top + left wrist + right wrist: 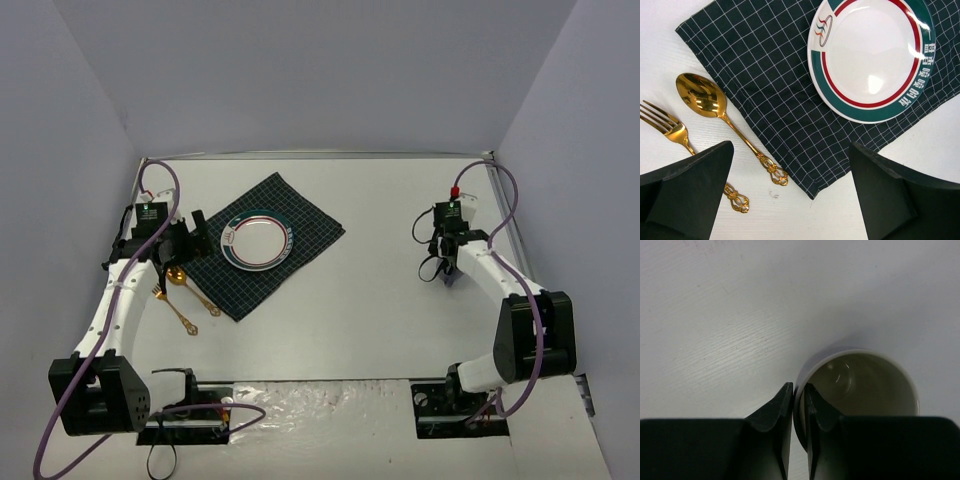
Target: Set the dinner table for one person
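On the white dinner table [380,300] lies a dark green checked cloth [300,225] with a white plate [258,241] with a green and red rim on it. A gold spoon [190,287] and a gold fork [172,308] lie on the bare table left of the cloth. My left gripper [190,235] is open and empty, hovering over the cloth's [765,75] left corner, with the plate [870,55], spoon [705,97] and fork [667,125] below it. My right gripper [798,387] is shut on the rim of a white cup [865,385], one finger inside and one outside, at the table's right side [447,272].
Thin metal rails [310,155] edge the table at the back and right. Grey walls stand close behind and on both sides. The arm bases [190,410] and their purple cables sit at the near edge.
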`<state>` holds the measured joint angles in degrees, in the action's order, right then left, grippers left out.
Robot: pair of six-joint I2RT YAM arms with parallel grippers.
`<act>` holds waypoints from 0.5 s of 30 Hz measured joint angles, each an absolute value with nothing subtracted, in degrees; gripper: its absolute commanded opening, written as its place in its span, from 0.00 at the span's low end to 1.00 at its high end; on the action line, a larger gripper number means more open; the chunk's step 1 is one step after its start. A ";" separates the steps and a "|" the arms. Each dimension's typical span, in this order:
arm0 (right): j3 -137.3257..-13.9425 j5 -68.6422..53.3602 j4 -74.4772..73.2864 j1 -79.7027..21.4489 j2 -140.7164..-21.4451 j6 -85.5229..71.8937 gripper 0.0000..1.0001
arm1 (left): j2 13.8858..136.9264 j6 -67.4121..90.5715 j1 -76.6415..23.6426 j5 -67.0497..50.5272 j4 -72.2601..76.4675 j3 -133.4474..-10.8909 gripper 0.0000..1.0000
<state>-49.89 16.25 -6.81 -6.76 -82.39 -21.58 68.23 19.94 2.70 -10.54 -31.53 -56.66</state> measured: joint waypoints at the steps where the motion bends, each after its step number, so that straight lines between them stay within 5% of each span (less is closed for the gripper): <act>1: -49.89 15.94 -6.60 -6.83 -82.39 -21.25 0.00 | 68.23 19.94 2.70 -10.46 -31.53 -56.66 0.97; 7: -49.90 14.85 -6.86 -10.73 -82.03 -16.95 0.00 | 68.01 19.94 2.84 -10.17 -31.51 -56.64 0.97; 15: -55.03 9.08 -7.90 -27.88 -81.87 -8.30 0.00 | 67.99 19.94 3.09 -10.11 -31.51 -56.62 0.97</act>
